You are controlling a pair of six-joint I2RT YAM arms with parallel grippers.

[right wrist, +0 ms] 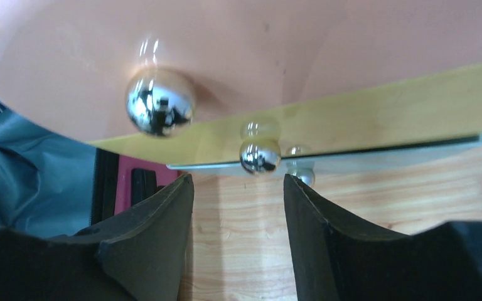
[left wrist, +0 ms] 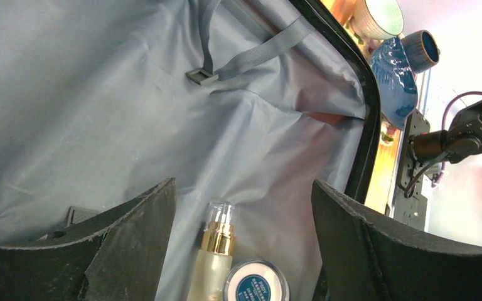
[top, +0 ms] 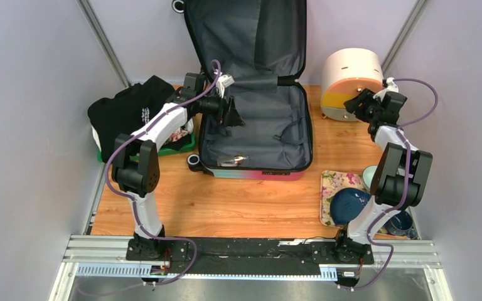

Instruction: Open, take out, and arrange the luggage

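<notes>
The luggage [top: 257, 119] lies open on the table, its lid leaning up against the back wall and its dark grey lining [left wrist: 100, 94] showing. A frosted pump bottle with a gold collar [left wrist: 212, 263] and a small round jar with a blue label [left wrist: 257, 285] lie inside near the front edge, also seen from above [top: 233, 161]. My left gripper [top: 231, 114] is open and empty over the left side of the base; in the left wrist view [left wrist: 245, 207] the bottle and jar lie between its fingers, further on. My right gripper [top: 356, 103] is open and empty beside the cream-and-orange container.
The cream-and-orange round container [top: 350, 78] with chrome knobs [right wrist: 160, 102] stands at the back right. A green tray [top: 185, 145] piled with black clothing [top: 128, 110] is at the left. A floral tray [top: 334, 183] with a blue bowl [top: 349, 204] and cups is at the right.
</notes>
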